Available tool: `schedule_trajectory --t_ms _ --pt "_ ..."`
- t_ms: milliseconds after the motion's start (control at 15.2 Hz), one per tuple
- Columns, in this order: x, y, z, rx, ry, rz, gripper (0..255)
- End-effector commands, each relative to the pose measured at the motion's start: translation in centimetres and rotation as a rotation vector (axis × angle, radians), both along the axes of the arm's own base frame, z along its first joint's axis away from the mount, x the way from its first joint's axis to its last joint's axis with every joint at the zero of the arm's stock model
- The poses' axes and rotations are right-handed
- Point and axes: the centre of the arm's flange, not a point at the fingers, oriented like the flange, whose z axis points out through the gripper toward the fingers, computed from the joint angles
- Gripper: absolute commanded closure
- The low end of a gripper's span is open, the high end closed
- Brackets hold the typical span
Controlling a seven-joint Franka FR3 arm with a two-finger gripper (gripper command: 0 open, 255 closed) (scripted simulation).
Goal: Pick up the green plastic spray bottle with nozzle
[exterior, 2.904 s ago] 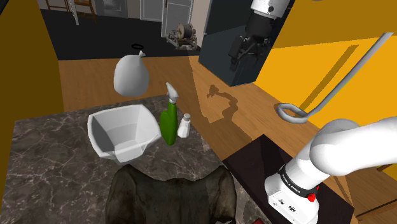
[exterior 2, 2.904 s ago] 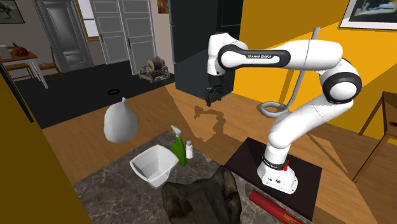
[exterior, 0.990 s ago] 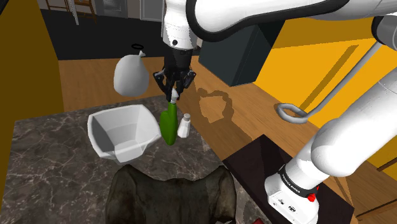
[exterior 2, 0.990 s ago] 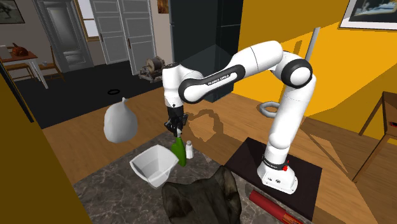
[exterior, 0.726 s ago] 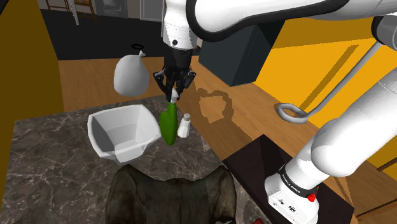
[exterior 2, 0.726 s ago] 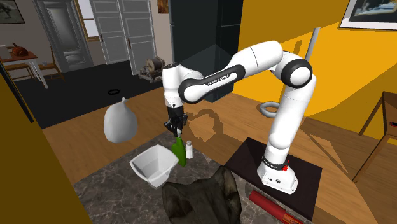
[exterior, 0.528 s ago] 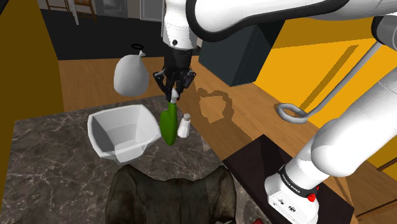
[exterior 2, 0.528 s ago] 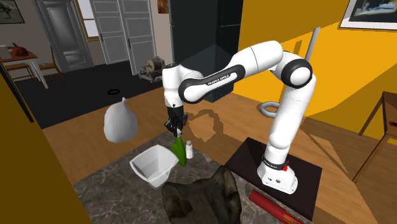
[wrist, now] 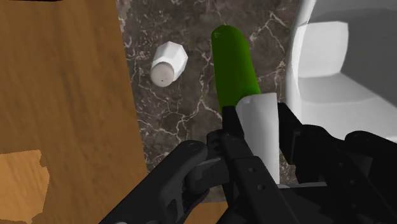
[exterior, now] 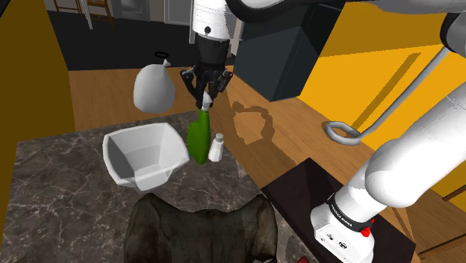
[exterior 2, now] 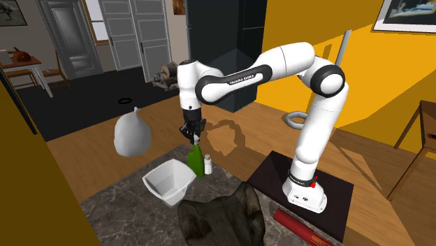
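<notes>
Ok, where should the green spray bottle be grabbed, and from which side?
By the white nozzle on top, coming straight down: the green spray bottle is upright between the white bowl and a small white shaker, so its sides are crowded.

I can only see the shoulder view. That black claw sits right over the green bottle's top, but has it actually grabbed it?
Observer: Yes. In the wrist view the claw is shut on the green spray bottle, with its white top clasped between the two fingers.
Visitor: And the little white thing beside it?
Observer: Seen from above, the small white shaker stands apart from the bottle, with the dark marbled top showing between them.
Visitor: What's off to the side of the robot?
Observer: The second exterior view shows a framed picture hanging at its upper right.
</notes>
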Motion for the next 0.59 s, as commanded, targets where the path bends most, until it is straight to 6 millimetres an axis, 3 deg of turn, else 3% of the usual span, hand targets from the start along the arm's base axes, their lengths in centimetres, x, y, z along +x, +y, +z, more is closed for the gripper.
schedule_trajectory --t_ms 0,396,528 --pt "0.1 -0.1 1.0 0.0 0.0 0.0 255" --pt "0.1 -0.1 4.2 0.0 0.0 0.0 255" --pt "0.1 -0.1 4.2 0.0 0.0 0.0 255"
